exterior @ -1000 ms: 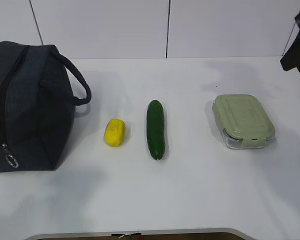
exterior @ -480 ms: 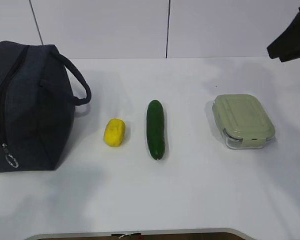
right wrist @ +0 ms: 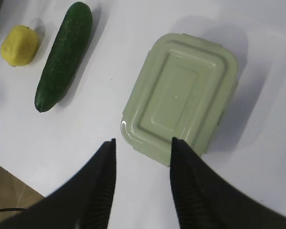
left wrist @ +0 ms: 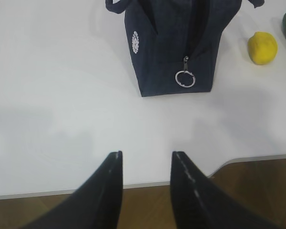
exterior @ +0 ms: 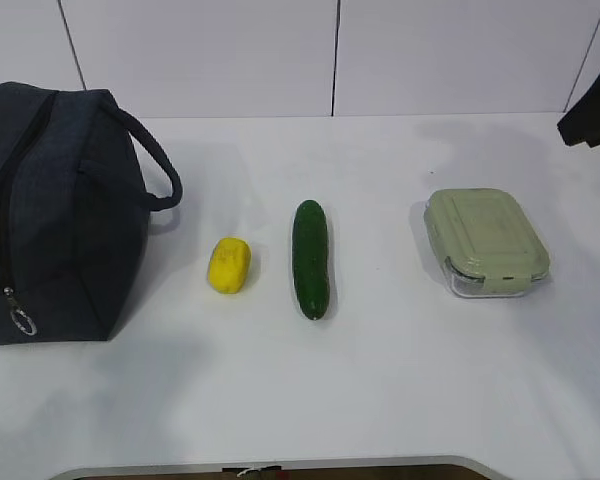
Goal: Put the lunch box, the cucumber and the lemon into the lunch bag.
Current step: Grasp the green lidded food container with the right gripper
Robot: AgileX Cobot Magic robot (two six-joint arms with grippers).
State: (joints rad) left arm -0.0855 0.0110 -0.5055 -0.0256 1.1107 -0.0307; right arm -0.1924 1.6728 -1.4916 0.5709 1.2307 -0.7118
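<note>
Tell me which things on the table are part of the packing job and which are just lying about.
Part of the job:
bag
lemon
cucumber
lunch box

Just lying about:
nothing; only the bare table is left

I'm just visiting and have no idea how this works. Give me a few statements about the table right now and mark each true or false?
1. The lemon lies between the lunch bag and the cucumber. True.
2. The lunch box has its lid off. False: the green lid is on.
3. The right gripper holds the lunch box. False: its jaws are open above it, holding nothing.
4. The left gripper is open and holds nothing. True.
5. The cucumber is inside the bag. False: it lies on the table.
</note>
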